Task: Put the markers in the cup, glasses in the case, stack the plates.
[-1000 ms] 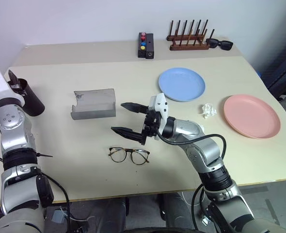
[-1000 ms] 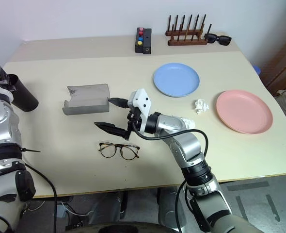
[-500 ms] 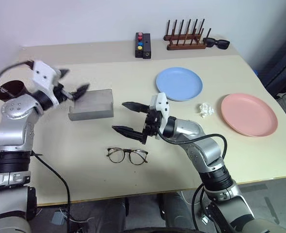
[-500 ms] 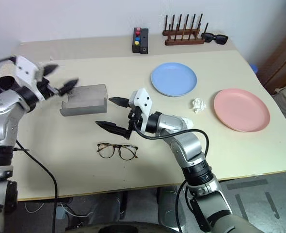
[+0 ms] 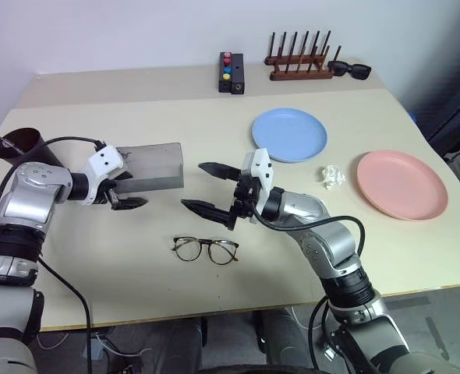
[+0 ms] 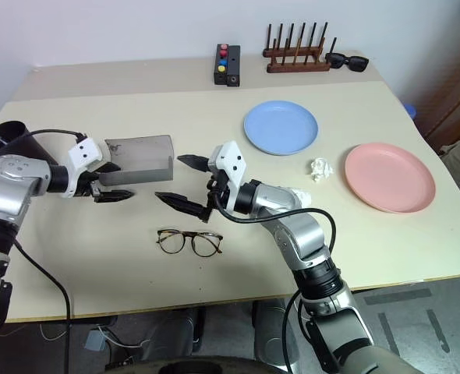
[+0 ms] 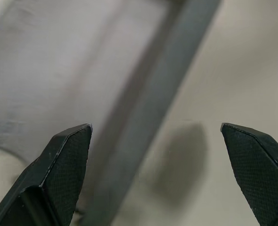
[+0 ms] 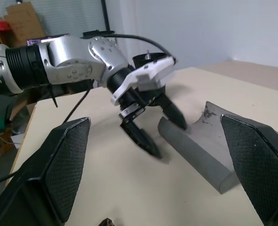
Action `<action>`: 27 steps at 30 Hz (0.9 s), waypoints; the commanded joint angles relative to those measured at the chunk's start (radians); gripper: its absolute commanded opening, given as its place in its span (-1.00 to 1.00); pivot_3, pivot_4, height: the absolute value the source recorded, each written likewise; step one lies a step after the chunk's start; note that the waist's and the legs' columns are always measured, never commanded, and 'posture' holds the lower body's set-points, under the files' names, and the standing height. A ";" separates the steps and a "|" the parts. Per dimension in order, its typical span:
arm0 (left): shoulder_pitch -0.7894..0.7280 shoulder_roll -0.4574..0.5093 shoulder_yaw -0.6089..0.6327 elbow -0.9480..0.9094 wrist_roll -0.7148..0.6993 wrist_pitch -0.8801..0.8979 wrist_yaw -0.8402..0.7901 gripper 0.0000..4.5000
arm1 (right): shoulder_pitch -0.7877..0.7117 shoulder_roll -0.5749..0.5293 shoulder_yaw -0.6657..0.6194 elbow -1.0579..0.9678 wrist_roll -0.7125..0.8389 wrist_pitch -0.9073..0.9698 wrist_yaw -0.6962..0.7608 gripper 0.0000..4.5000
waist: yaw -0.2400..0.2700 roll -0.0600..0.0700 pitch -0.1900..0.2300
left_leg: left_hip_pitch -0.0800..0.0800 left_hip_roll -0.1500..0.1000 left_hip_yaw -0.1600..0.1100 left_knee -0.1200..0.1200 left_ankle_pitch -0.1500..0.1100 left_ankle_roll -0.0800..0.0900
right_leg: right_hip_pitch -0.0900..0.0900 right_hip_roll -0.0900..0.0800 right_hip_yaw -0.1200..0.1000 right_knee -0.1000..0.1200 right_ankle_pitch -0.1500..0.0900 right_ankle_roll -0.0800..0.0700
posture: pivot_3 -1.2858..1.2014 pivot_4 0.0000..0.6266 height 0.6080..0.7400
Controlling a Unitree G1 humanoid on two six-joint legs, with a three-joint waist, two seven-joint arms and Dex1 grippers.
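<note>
Left eye view: glasses and plates not yet dealt with.
From the left: the cup (image 5: 21, 146) stands at the table's far left edge; its inside can't be read, and I can't pick out any markers. The left gripper (image 5: 122, 189), spread and empty, sits at the near left end of the open case (image 5: 153, 166). The glasses (image 5: 206, 248) lie on the table just below the right gripper (image 5: 210, 188), also wide and empty. The blue plate (image 5: 290, 135) and pink plate (image 5: 402, 185) lie well apart, unstacked.

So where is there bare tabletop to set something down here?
Bare: the near edge below the pink plate, and the strip between the button box and grey case. Crowded: around the glasses, beneath the right gripper.
</note>
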 commanded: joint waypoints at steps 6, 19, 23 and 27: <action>-0.006 -0.009 0.025 0.019 0.008 -0.034 -0.044 -0.87 | 0.002 0.006 -0.006 -0.053 0.011 -0.018 -0.010 1.00 | 0.008 0.000 0.000 | 0.000 0.000 0.000 0.000 0.000 0.000 | 0.000 0.000 0.000 0.000 0.000 0.000 | 0.03 -0.52 0.98; 0.136 -0.017 -0.010 -0.403 -0.076 0.049 -0.202 -0.98 | 0.019 -0.064 -0.021 -0.074 0.036 0.017 0.044 1.00 | 0.010 0.000 0.000 | 0.000 0.000 0.000 0.000 0.000 0.000 | 0.000 0.000 0.000 0.000 0.000 0.000 | 0.03 -0.52 0.98; 0.106 -0.038 -0.075 -0.420 -0.030 0.011 -0.223 -0.98 | 0.040 -0.121 -0.037 -0.096 0.051 0.042 0.069 1.00 | 0.010 0.000 0.000 | 0.000 0.000 0.000 0.001 0.000 0.000 | 0.000 0.000 0.000 0.000 0.000 0.000 | 0.03 -0.52 0.98; 0.060 -0.064 -0.111 -0.370 0.005 -0.025 -0.232 -0.98 | 0.060 -0.167 -0.041 -0.109 0.046 0.054 0.079 1.00 | 0.010 0.000 0.000 | 0.000 0.000 0.000 0.001 0.000 0.000 | 0.000 0.000 0.000 0.000 0.000 0.000 | 0.03 -0.52 0.98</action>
